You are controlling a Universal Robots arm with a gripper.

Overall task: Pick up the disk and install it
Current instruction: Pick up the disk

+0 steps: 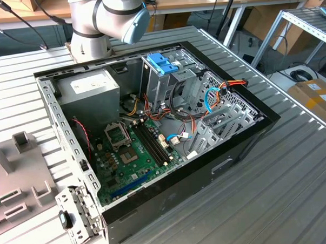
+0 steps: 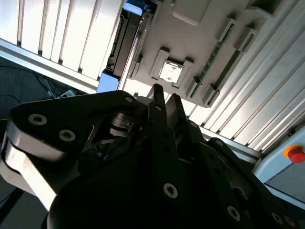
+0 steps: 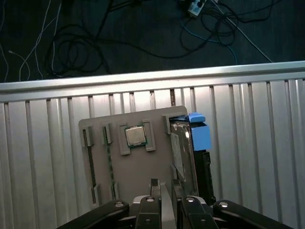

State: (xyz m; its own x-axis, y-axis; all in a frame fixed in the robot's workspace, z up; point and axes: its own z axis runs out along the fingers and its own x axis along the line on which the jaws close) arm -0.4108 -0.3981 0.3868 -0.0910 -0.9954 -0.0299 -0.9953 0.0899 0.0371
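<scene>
Overhead, I hang above the grey tray (image 3: pixel 138 167) near the worktop's (image 3: pixel 38 143) edge. My jaws point down, parted only narrowly and holding nothing. The disk (image 3: pixel 182 148) stands on its long edge in a slot along one side of that tray, with its blue frame (image 3: pixel 200 133) on the outer flank. A chip (image 3: pixel 136 136) sits in a pocket of the tray nearby. In the exterior view the open case (image 1: pixel 168 127) lies apart from the tray, its drive cage (image 1: pixel 161 81) upright inside.

The step in hand, as I judge it, is the pick-up, and it is not yet begun: nothing touches the disk. In the first wrist view my jaws sit over the tray just beside the disk rather than over it. A good grasp wants the gap widened enough to pass both broad faces. It also wants the jaws set square across the thin upper edge near its middle, then a straight descent clear of the slot's posts. A tilted or off-centre bite would likely jam the disk in its slot on the lift.
</scene>
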